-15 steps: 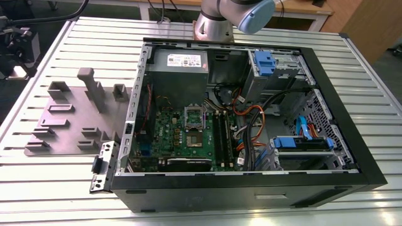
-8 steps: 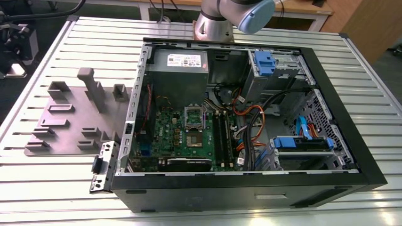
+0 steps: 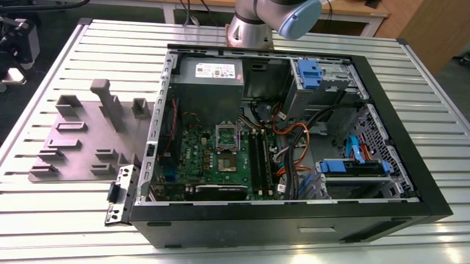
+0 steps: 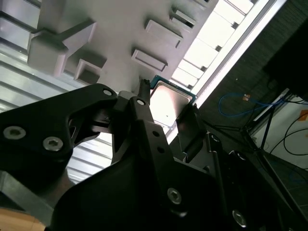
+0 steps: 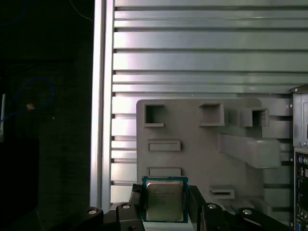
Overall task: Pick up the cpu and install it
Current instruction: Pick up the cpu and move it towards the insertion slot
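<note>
**A:** Where do we find the cpu (image 5: 164,198)?

**B:** In both wrist views it sits between the two dark fingers (image 5: 195,206) of the gripper (image 5: 165,208). The fingers are closed on it, one against each opposite edge. In the first wrist view its silver-grey lid faces us.

**A:** Do we see it resting on anything?

**B:** No. It looks held clear of the grey fixture plate (image 5: 202,149), which lies farther off on the slatted aluminium bench (image 5: 192,53). The chip overlaps the plate's near edge in the first wrist view.

**A:** What is hidden from us?

**B:** In the first wrist view the gripper's fingers partly cover the chip's side edges. In the second wrist view one finger crosses a corner and glare whitens the lid.

**A:** And in the exterior view?

**B:** The arm (image 3: 276,19) runs out past the top edge, behind the open computer case (image 3: 294,231). Inside the case, the silver-framed socket (image 3: 228,137) on the green motherboard (image 3: 198,148) is small, and its bracket is raised. The plate lies to the exterior view's left of the case.
</note>
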You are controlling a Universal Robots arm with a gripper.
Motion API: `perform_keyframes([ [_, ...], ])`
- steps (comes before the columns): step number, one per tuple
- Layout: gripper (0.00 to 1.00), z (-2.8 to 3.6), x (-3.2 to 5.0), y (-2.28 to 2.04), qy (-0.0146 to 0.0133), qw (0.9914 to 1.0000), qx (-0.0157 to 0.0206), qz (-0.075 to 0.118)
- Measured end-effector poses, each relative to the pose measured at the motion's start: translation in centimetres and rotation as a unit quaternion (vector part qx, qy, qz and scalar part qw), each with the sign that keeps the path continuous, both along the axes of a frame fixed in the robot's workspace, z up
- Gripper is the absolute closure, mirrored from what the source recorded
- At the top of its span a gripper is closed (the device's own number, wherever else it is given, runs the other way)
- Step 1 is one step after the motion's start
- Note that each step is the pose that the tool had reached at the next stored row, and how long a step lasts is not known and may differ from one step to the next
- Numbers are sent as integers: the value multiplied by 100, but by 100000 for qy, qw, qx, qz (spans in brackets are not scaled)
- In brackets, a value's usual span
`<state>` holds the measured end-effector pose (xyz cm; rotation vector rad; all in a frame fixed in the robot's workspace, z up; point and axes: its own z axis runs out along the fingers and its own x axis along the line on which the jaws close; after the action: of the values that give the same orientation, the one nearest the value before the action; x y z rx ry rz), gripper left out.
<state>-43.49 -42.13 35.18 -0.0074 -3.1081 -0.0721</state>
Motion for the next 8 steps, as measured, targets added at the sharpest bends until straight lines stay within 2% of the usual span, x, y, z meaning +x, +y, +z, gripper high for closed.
perform_keyframes([
  [8, 53, 131, 0, 0, 5, 100000, -3, 0],
])
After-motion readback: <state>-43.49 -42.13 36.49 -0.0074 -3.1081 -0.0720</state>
